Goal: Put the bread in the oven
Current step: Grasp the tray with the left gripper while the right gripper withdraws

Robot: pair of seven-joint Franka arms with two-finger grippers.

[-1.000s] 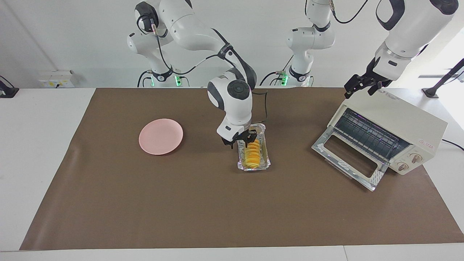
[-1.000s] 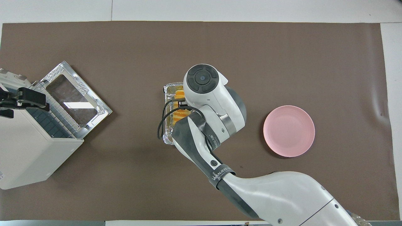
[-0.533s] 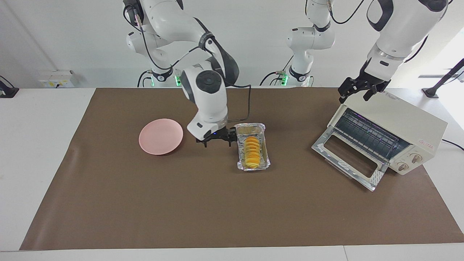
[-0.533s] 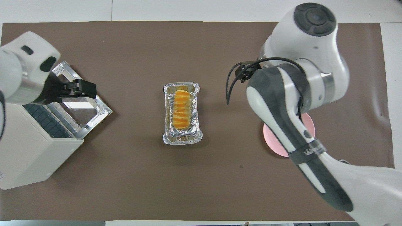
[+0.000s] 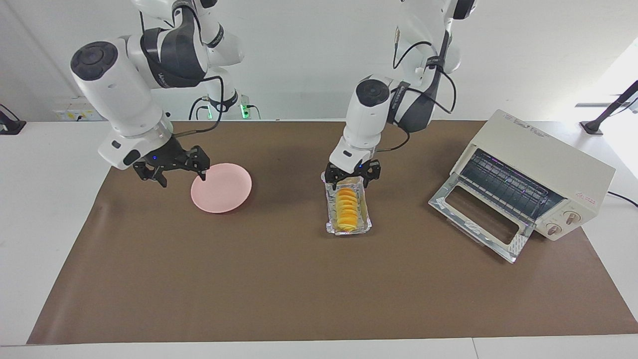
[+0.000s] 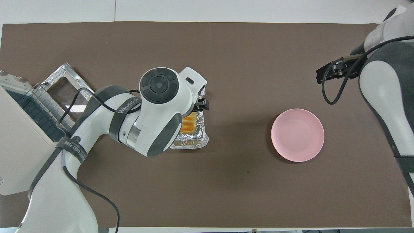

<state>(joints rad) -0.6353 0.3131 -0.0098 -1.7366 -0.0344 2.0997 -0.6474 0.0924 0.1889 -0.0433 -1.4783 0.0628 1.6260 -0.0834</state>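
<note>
The bread point(image 5: 346, 209), a ridged yellow-orange loaf, lies in a crinkled foil tray point(image 5: 367, 223) at the middle of the brown mat. My left gripper point(image 5: 350, 179) hangs open over the tray's middle, its fingers spread and holding nothing. From overhead the left wrist covers most of the bread point(image 6: 189, 124), and one finger point(image 6: 201, 104) pokes out past it. The cream oven point(image 5: 543, 164) stands at the left arm's end of the table with its glass door point(image 5: 473, 219) dropped open. My right gripper point(image 5: 177, 177) is open and empty, over the mat beside the pink plate.
The round pink plate point(image 5: 222, 187) sits on the mat toward the right arm's end. The oven's wire rack point(image 5: 503, 187) shows inside the open mouth. Bare brown mat point(image 5: 299, 289) lies between the tray and the table's edge away from the robots.
My right gripper let go at the tray and swung away past the plate toward its own end. My left arm came off the oven's top and dropped over the tray.
</note>
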